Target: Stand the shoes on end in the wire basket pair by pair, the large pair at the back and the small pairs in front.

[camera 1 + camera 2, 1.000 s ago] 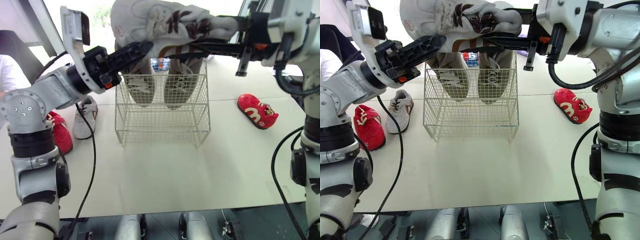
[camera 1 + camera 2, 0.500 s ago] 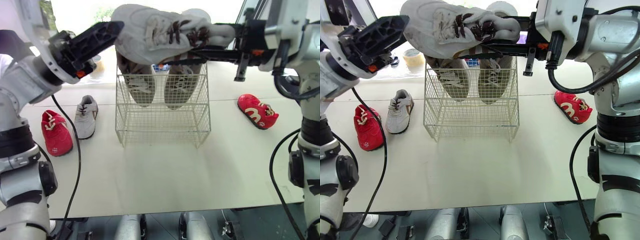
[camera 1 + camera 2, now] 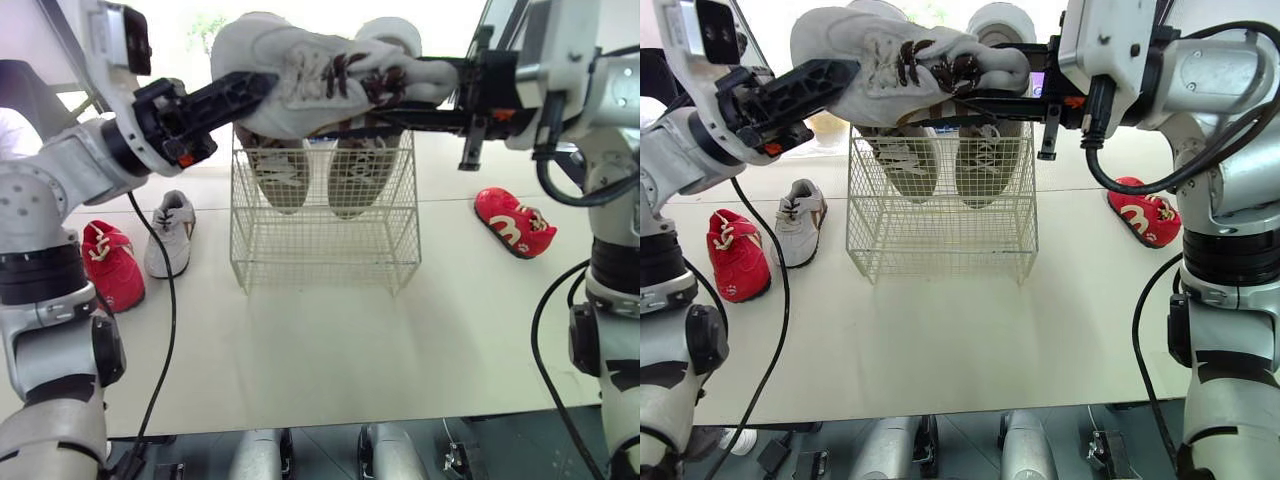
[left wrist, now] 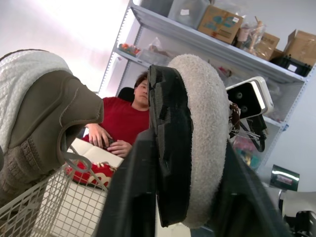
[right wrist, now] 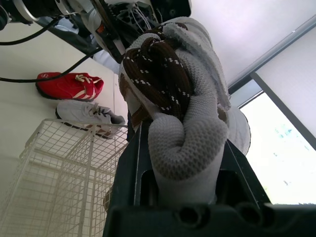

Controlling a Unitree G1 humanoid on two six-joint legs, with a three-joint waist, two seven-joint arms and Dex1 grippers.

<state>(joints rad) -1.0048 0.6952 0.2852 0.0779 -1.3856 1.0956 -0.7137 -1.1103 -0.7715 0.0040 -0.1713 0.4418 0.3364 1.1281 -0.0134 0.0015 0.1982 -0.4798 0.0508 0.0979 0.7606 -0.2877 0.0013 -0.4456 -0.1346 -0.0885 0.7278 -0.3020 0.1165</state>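
left of and below the left gripper point(image 3: 250, 90) lie a red shoe point(image 3: 112, 265) and small grey shoe point(image 3: 170, 235); it clamps the big grey shoe point(image 3: 300, 70) toe, right gripper point(image 3: 362, 97) clamps the other end, wire basket point(image 3: 325, 245) just beneath

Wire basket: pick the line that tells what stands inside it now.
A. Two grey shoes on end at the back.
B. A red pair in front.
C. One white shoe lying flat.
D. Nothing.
A: two grey shoes stand on end at the back of the wire basket. The laced shoe is gripped above it by the left gripper and right gripper, and a red shoe lies outside it.
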